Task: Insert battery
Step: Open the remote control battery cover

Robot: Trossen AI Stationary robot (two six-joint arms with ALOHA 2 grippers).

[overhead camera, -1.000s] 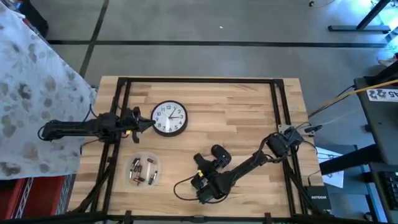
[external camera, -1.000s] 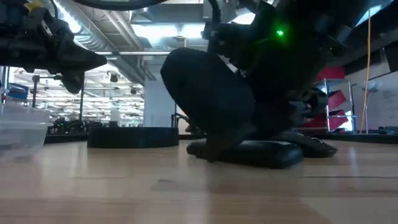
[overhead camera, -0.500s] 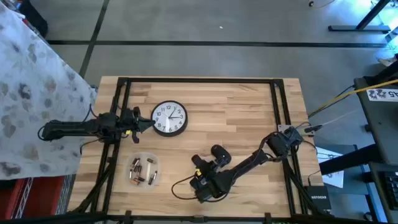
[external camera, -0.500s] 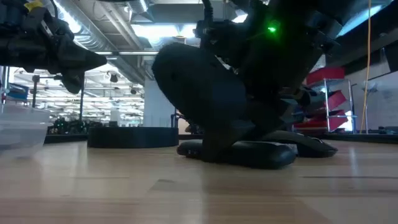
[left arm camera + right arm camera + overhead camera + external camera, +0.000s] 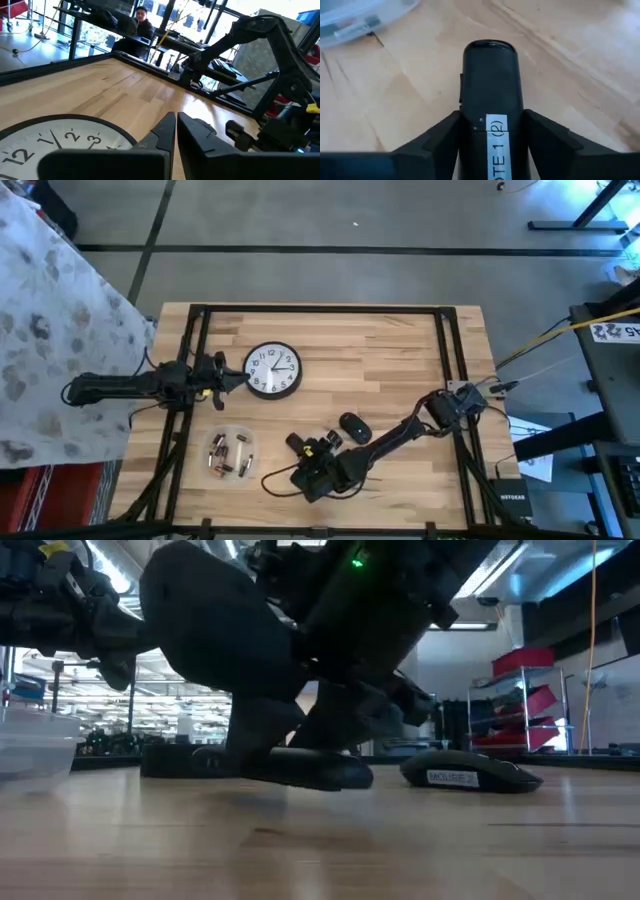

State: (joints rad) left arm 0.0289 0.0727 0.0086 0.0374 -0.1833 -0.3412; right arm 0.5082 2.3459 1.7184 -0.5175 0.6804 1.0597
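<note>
Here right gripper point(image 5: 490, 131) clamps remote point(image 5: 490, 95), near battery tub point(image 5: 231, 453).

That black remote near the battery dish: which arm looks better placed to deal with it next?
The right arm. Its hand is already clamped on the remote, close to the battery dish. The left hand sits shut beside the clock, farther away.

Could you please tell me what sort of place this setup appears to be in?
Probably a robotics lab or workshop: a framed wooden table on bare concrete, open ceiling ducts and red shelving behind, and a person at benches.
</note>
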